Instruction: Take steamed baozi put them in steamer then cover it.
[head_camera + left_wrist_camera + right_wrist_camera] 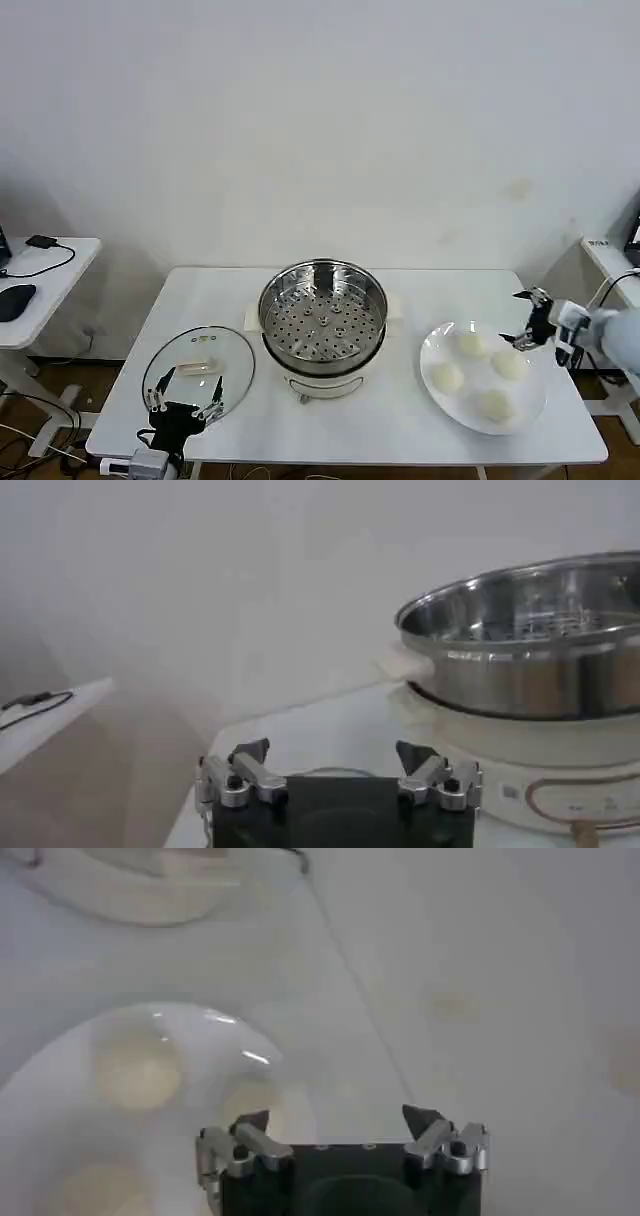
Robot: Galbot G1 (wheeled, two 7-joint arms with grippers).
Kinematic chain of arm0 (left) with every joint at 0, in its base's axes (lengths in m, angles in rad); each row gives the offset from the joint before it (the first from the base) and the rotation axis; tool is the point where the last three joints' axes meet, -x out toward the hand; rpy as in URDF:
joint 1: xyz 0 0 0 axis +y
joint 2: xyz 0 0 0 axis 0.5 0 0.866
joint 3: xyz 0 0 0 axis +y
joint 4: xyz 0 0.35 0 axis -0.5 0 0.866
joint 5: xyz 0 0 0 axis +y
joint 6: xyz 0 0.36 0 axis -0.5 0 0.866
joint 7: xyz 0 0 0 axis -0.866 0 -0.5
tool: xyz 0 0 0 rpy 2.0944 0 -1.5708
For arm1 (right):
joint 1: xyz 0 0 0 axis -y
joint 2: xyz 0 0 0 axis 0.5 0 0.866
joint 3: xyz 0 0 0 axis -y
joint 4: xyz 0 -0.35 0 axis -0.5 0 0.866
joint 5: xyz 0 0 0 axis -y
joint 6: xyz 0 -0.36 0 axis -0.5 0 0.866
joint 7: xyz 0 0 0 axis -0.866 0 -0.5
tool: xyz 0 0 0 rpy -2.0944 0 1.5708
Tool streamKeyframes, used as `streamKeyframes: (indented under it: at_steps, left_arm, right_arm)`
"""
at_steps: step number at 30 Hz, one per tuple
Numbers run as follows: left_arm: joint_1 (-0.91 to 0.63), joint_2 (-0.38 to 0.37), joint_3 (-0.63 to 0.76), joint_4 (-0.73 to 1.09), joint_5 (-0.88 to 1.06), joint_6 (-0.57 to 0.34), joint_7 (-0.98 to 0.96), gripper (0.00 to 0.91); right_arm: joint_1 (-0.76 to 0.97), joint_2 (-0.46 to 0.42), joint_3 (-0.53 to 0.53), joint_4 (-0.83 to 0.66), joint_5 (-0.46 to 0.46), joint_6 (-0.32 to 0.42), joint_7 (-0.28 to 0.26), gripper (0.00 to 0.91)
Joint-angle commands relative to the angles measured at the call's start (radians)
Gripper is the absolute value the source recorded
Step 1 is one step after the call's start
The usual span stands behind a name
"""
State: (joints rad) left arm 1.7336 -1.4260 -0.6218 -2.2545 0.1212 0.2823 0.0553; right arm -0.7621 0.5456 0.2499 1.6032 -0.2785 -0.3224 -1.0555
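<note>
Nothing loaded yet. Four steamed baozi [470, 343] on white plate [432, 352], right of empty steamer [322, 312]. Right gripper [527, 320] beside plate, jaws apart. Left gripper [186, 407] parked over glass lid [200, 360], jaws apart. Loading, covering remain.

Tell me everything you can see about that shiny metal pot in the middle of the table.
The steamer is a round, polished steel pot standing upright near the middle of the white table. Inside sits a perforated steel tray, with no buns on it. Below the metal wall is a white base, and small white handles stick out at the sides. It is uncovered: the clear glass lid lies flat on the table beside it, on the robot's left. Nothing touches it except the table.
</note>
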Motion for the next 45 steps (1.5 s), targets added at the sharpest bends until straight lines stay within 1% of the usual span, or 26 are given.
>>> streamKeyframes:
  at_steps: [1,2,3,4,7,11,15,17,21,28,30,33,45]
  left_arm:
    - [0.007,-0.001,0.002,-0.023,0.004,-0.001,0.006,0.907]
    - [0.006,-0.001,-0.001,-0.023,0.004,-0.001,0.006,0.907]
    - [0.006,-0.001,-0.006,-0.023,0.004,0.0,0.006,0.907]
    - [0.007,-0.001,-0.009,-0.025,0.004,0.0,0.007,0.907]
    - [0.012,-0.003,-0.016,-0.029,0.006,0.0,0.007,0.907]
    - [0.015,-0.009,-0.023,-0.032,0.007,0.001,0.009,0.907]
    - [0.013,-0.016,-0.035,-0.031,0.006,0.002,0.009,0.907]
    - [0.011,-0.019,-0.044,-0.028,0.004,0.001,0.009,0.907]
    - [0.005,-0.017,-0.059,-0.012,-0.003,0.001,0.006,0.907]
    - [-0.001,-0.02,-0.051,-0.005,0.0,0.002,0.008,0.907]
    - [-0.003,-0.02,-0.05,-0.007,-0.002,0.003,0.01,0.907]
    - [-0.001,-0.016,-0.053,-0.006,-0.003,0.003,0.012,0.907]
    - [0.0,-0.018,-0.06,-0.011,-0.007,0.003,0.013,0.907]
  right_arm:
    - [0.254,-0.041,-0.267,-0.131,-0.081,0.052,-0.18,0.907]
    - [0.284,-0.021,-0.307,-0.166,-0.092,0.049,-0.187,0.907]
    - [0.297,-0.011,-0.323,-0.187,-0.1,0.049,-0.191,0.907]
    - [0.329,0.023,-0.356,-0.231,-0.129,0.053,-0.199,0.907]
    - [0.38,0.073,-0.409,-0.295,-0.171,0.061,-0.214,0.907]
    - [0.435,0.128,-0.459,-0.356,-0.199,0.072,-0.222,0.907]
    - [0.474,0.19,-0.485,-0.416,-0.217,0.093,-0.204,0.907]
    - [0.475,0.221,-0.476,-0.441,-0.209,0.089,-0.172,0.907]
    - [0.471,0.24,-0.475,-0.468,-0.229,0.093,-0.162,0.907]
    - [0.448,0.251,-0.469,-0.477,-0.238,0.097,-0.164,0.907]
    - [0.442,0.272,-0.447,-0.503,-0.238,0.097,-0.161,0.907]
    - [0.44,0.283,-0.443,-0.517,-0.244,0.098,-0.158,0.907]
    - [0.433,0.298,-0.442,-0.541,-0.255,0.098,-0.146,0.907]
